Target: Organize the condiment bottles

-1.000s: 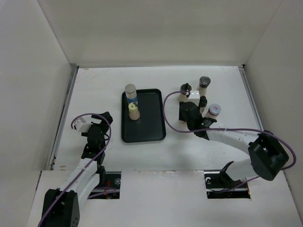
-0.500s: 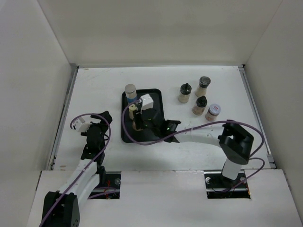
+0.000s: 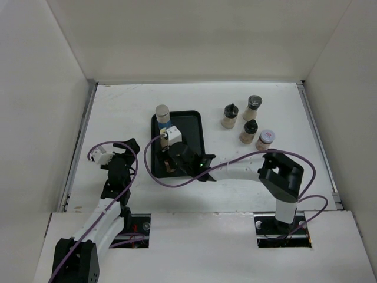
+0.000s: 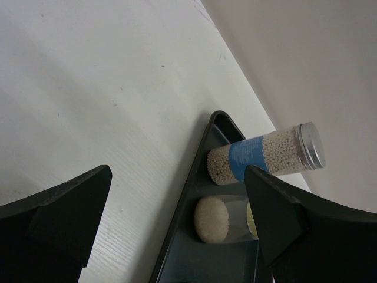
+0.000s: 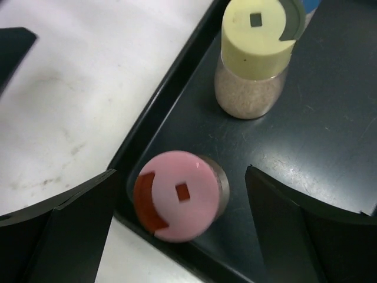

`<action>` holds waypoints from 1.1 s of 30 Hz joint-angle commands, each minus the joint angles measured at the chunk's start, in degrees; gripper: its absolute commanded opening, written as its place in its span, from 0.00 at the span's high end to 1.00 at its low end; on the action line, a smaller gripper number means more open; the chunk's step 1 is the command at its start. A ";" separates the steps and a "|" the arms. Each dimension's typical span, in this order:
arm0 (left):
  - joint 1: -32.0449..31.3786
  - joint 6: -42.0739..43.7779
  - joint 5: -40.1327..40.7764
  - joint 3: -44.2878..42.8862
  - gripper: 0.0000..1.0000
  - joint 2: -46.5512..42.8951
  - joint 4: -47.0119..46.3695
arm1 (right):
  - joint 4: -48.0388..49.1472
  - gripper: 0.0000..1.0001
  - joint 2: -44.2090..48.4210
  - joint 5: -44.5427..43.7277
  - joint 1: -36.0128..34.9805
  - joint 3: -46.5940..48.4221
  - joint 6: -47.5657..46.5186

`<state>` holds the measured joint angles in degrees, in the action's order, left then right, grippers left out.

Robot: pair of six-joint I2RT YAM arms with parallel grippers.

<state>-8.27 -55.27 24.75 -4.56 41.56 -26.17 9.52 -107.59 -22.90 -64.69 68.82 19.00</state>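
The tray looks like dark, smooth plastic with a soft sheen and fine scuffs across its floor. The table is white and matt, with a faint wood-like grain and a few grey smudges. The blue-labelled bottle has a clear glossy body, a paper-looking label and a silver cap with a metallic shine. The pink-capped jar and the cream-capped bottle carry smooth, matt plastic lids; the latter's clear body shows grainy contents.
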 commanded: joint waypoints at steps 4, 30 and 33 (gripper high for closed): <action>0.58 0.69 -0.06 -0.28 0.00 -0.78 -1.69 | 6.47 0.06 15.37 3.91 8.02 -7.01 -0.02; -0.03 0.69 -0.67 -0.89 0.00 2.56 -2.65 | -4.07 0.05 -0.07 -10.24 38.10 6.85 -3.71; 0.32 0.60 -0.32 -0.80 0.00 2.12 -2.74 | -4.42 0.05 -1.39 -9.89 38.71 7.73 -3.27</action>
<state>-8.27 -54.89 24.69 -4.56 43.94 -26.39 6.39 -107.48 -32.05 -26.81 74.28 15.57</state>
